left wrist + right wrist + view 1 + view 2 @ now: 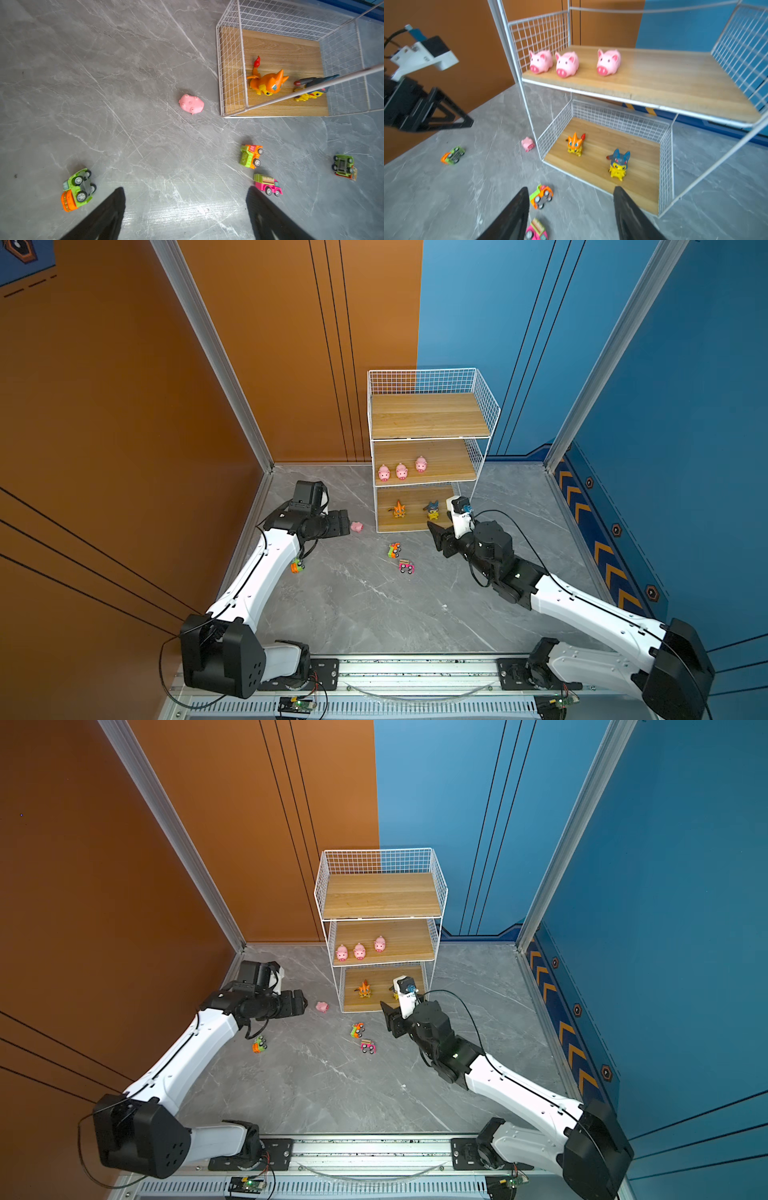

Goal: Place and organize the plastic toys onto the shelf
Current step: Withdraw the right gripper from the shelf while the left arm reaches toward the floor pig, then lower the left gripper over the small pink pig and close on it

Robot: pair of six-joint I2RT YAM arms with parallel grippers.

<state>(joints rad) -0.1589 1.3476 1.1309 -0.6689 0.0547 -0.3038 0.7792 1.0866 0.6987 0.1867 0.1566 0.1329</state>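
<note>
Three pigs (401,471) are lined up on the mid tier of the shelf (428,414), prob. grouped by kind. The 4th pig (356,526) is tipped over on the surface, just beside the left tool (344,523), which is held wide open & empty, apparently aimed for that pick. The right tool (571,188) is also parted, w/ nothing gripped. The cars (394,550) are seen scattered on the surface.
</note>
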